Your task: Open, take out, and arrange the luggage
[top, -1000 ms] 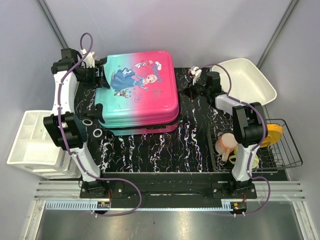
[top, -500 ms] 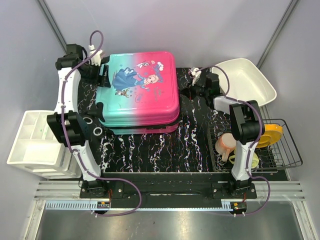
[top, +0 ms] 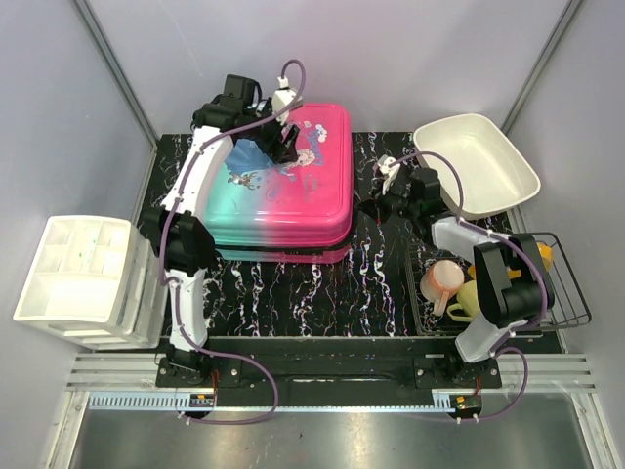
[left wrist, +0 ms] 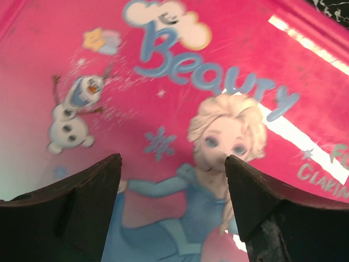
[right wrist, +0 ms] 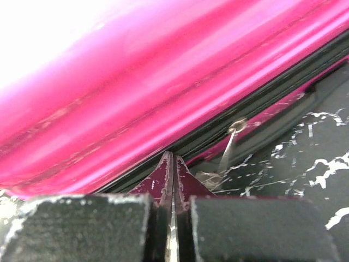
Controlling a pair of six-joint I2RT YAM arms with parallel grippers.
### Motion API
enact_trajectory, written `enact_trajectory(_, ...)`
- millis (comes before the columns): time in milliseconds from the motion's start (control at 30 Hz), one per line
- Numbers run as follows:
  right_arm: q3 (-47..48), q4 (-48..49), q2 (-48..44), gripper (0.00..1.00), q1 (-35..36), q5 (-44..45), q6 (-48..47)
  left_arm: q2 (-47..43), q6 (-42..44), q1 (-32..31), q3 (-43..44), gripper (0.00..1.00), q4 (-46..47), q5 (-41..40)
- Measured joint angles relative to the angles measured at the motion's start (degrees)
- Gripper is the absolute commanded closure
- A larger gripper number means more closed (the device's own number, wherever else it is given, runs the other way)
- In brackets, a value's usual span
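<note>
Arm on the left is now reaching over the pink-to-teal hard-shell princess-print suitcase, no longer at its left edge. The left gripper is hovering above the lid, jaws spread wide, empty. The suitcase is lying flat on the black marbled tabletop. The right gripper is staying pinched tight, empty, its tips beside the zipper seam.

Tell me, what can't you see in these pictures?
- Top view: the shut suitcase hides its inside.
- Top view: the right arm covers part of the yellow object in the wire rack.
- Left wrist view: the suitcase's lettering is cut off by the right edge.
</note>
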Motion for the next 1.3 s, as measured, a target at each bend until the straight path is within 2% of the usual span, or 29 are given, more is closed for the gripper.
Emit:
enact_trajectory(100, -1.8, -1.4, -2.2, 1.0, 1.4, 1.1, 0.5, 0.3, -0.1, 2.8, 0.5, 0.18, -0.4, 1.1)
enact_trajectory(200, -2.2, -1.6, -2.1, 1.0, 1.4, 1.9, 1.5, -1.7, 0.1, 7.2, -3.1, 0.18, 1.1, 1.8)
enact_trajectory(267, -1.9, -1.5, -1.7, 0.91, 1.4, 2.6, 2.0, -4.4, 0.4, 9.8, -7.1, 0.18, 2.0, 1.8)
enact_trajectory(300, -1.3, -1.7, -1.1, 0.8, 1.4, 2.6, 2.4, -6.1, 0.7, 10.8, -9.5, 0.18, 2.3, 1.7)
enact_trajectory(367, 1.0, -2.3, 0.6, 0.75, 1.4, 2.6, 3.1, -8.5, 0.9, 12.4, -12.9, 0.18, 2.4, 1.4)
enact_trajectory(400, 1.9, -2.7, 1.3, 0.71, 1.2, 2.6, 3.4, -9.5, 1.1, 12.9, -14.2, 0.18, 2.4, 1.3)
enact_trajectory(500, 3.0, -3.8, 2.0, 0.55, 0.1, 2.6, 3.5, -12.2, 1.5, 13.4, -17.8, 0.18, 3.0, 1.2)
enact_trajectory(533, 3.0, -4.0, 2.0, 0.46, -0.4, 2.6, 3.3, -13.0, 1.6, 13.4, -19.0, 0.18, 3.3, 1.1)
enact_trajectory(633, 3.3, -5.4, 2.0, 0.32, -2.0, 2.1, 1.7, -14.3, 1.7, 13.4, -20.7, 0.18, 3.3, 0.9)
enact_trajectory(800, 4.4, -8.5, 2.0, 0.19, -5.5, -0.9, -4.6, -14.5, 1.8, 13.5, -21.0, 0.18, 3.5, 1.0)
enact_trajectory(867, 4.8, -9.6, 2.0, 0.16, -6.0, -2.1, -6.9, -14.5, 1.8, 13.5, -21.0, 0.18, 3.5, 1.0)
enact_trajectory(1033, 8.1, -11.2, 3.3, 0.15, -6.6, -6.3, -12.0, -14.5, 1.9, 13.5, -20.8, 0.18, 3.2, 1.0)
enact_trajectory(1267, 16.2, -13.8, 10.5, 0.21, -6.6, -9.6, -14.9, -14.7, 2.1, 13.5, -20.7, 0.18, 2.4, 0.9)
enact_trajectory(1300, 17.2, -14.3, 11.6, 0.25, -6.6, -9.6, -15.0, -14.9, 2.1, 13.6, -20.7, 0.17, 2.1, 0.9)
